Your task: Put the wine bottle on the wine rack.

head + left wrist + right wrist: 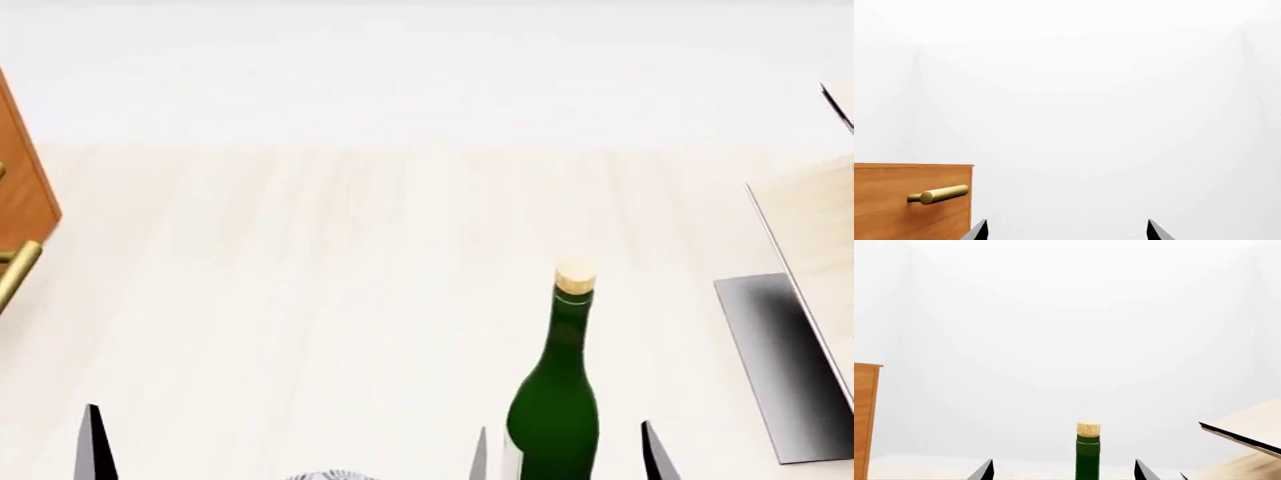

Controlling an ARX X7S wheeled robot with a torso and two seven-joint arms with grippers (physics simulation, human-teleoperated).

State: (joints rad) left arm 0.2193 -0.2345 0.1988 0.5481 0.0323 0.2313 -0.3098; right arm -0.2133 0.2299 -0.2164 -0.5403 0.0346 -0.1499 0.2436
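I see the tall dark green glass wine bottle point(555, 400) standing upright on the pale wooden tabletop point(307, 300), cork up, its long axis vertical. It stands beyond the two dark fingertips of my right gripper point(563, 452), which are spread wide without visibly touching it (the lower body is cut off by the frame edge, so I cannot rule out contact there). The right wrist view agrees: the neck rises beyond the tips. My left gripper point(1066, 230) is also spread wide, holding nothing, well away near the brown wooden cabinet point(913, 200) with its brass handle point(939, 194). The tilted pale wooden wine rack point(814, 300) lies to the bottle's right, so I judge the right arm suits both grasp and carry.
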